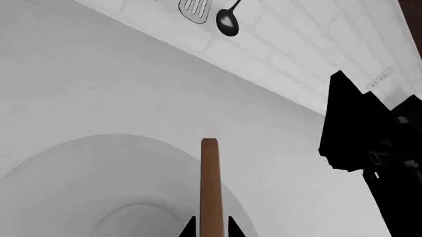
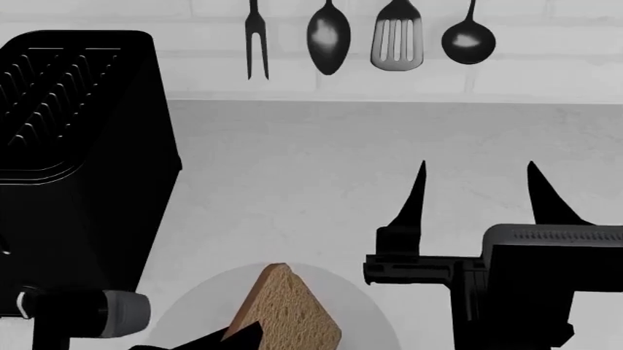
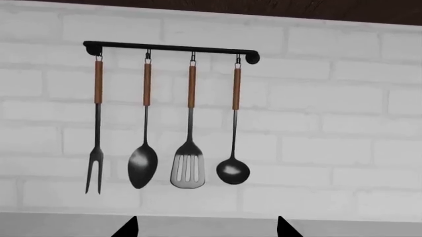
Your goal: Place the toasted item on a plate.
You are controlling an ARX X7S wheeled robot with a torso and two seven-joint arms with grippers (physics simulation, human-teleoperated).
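Light-brown, porous bread: the toasted item (image 2: 287,310), one slice, crust edge darker, rounded top tilted toward 12 o'clock, stands over the plate (image 2: 375,321) at 6 o'clock in the head view. In the left wrist view the slice appears edge-on (image 1: 210,185), a narrow brown strip above the plate's rim (image 1: 59,158).

Left gripper (image 1: 211,228): black fingers (image 1: 189,228) pinching the slice from both flat sides, low on the slice.

Right gripper (image 2: 477,193): at 4 o'clock in the head view, its two pointed fingers (image 2: 413,197) spread wide apart, holding nothing, tips aimed toward 12 o'clock over bare table (image 2: 311,160).

Toaster (image 2: 73,153): black, slotted top, at 9 o'clock, beside the plate.

Utensil rail (image 3: 171,48): black bar on white brick wall (image 3: 329,138), at 12 o'clock. Hanging items, each with a brown handle section: fork (image 3: 96,168), spoon (image 3: 142,165), slotted spatula (image 3: 188,168), ladle (image 3: 232,170).
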